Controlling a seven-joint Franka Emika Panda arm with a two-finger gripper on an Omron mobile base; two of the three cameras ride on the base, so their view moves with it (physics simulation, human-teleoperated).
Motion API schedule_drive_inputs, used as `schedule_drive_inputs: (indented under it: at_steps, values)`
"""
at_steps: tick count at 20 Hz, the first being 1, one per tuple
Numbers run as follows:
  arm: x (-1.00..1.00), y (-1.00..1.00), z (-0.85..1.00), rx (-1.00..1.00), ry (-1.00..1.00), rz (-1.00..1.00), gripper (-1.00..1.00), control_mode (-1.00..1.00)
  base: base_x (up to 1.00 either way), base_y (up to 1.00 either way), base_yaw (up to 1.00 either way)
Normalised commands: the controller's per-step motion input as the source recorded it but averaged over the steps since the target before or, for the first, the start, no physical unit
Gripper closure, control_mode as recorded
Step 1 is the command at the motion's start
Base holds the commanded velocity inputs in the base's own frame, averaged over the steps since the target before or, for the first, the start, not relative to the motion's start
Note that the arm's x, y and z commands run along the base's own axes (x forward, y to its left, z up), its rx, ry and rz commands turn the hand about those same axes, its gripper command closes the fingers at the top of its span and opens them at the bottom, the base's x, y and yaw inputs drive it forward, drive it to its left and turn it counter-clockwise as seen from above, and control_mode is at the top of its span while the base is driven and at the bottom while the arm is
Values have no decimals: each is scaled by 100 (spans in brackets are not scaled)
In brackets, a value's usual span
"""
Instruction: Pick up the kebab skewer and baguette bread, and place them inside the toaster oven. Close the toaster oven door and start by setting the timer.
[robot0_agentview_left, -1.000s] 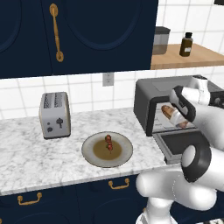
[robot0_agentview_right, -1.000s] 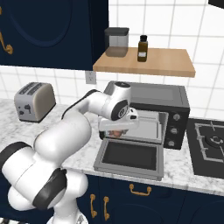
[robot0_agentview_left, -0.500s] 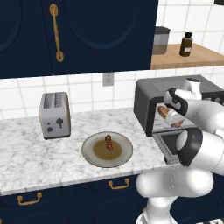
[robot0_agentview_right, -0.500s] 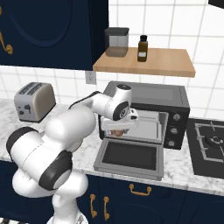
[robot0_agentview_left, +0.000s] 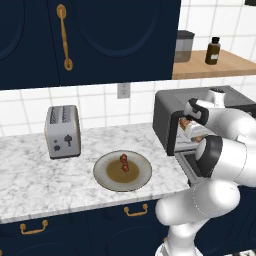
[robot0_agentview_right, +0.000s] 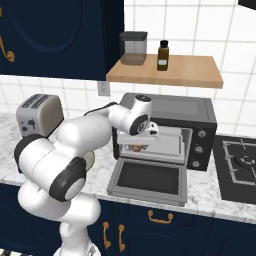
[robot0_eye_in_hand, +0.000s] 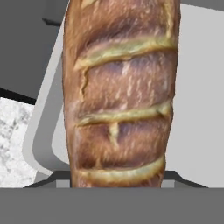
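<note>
Hand view: baguette bread (robot0_eye_in_hand: 120, 92) cut off top/bottom, claw fingertips hidden

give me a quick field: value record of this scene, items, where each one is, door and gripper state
baguette bread: held in the gripper at the mouth of the toaster oven
kebab skewer: lying on the round plate on the counter
toaster oven door: open, dropped flat
silver toaster: on the counter, left of the plate
shelf: holds a canister and a brown bottle
gripper: shut on the baguette
</note>
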Motion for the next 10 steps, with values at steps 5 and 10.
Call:
schedule_drive_inputs:
  at_steps: [5, 10]
  values:
    - [0, 4, -32, 0, 0, -9, -100, -100, 0, 0, 0]
    - [-3, 0, -9, 0, 0, -4, -100, -100, 0, 0, 0]
